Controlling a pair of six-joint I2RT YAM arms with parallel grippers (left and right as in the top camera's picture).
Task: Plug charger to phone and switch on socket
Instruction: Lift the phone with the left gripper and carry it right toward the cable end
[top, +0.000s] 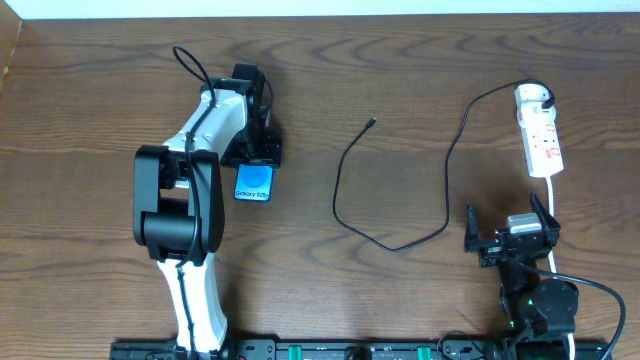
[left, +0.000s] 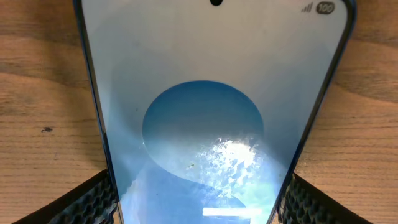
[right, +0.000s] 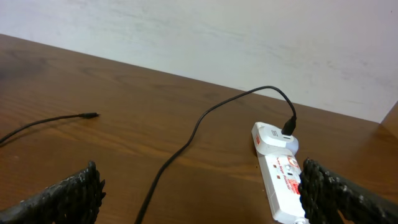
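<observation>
The phone (top: 253, 183) lies flat on the wooden table, its blue screen up, and fills the left wrist view (left: 205, 124). My left gripper (top: 258, 160) straddles its far end, one pad (left: 93, 199) against each long edge, shut on it (left: 199, 208). The charger (top: 340, 200) is a thin black cable looping over mid-table, its connector tip (top: 372, 122) lying loose, well right of the phone. Its white plug (top: 530, 97) sits in the socket (top: 543, 145), a white power strip at the far right. My right gripper (top: 508, 222) rests open near the strip (right: 286, 186), holding nothing (right: 199, 196).
The strip's white cord (top: 553, 215) runs down past the right arm towards the front edge. A pale wall (right: 217, 37) stands behind the table's far edge. Bare wood lies between the phone and the cable loop.
</observation>
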